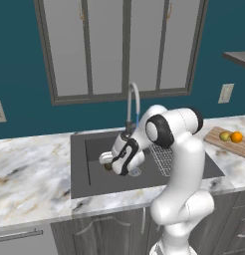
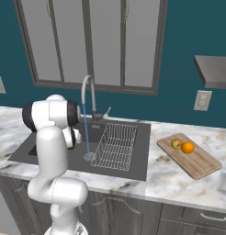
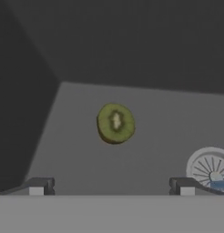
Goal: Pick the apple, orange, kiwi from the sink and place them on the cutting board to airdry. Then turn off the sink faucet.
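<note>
The pincer (image 3: 111, 186) hung low inside the sink (image 1: 94, 169), its 2 fingers (image 3: 38, 186) spread wide apart with nothing between them. The kiwi (image 3: 115, 123) lay on the sink floor just ahead of the pincer, centred between the fingers and touching neither, its cut green face turned toward the hand. The drain (image 3: 209, 166) sat near the fingertip at the right of the hand view, with a blue stream of water (image 2: 87, 133) falling onto it from the faucet (image 2: 88, 94). Beyond the drain from the pincer stood the wire rack (image 2: 115, 146). Well away from the pincer, past the rack, the board (image 2: 190, 156) lay on the counter (image 2: 170, 179), bearing the apple (image 2: 177, 143) and the orange (image 2: 188, 148), which touched each other.
</note>
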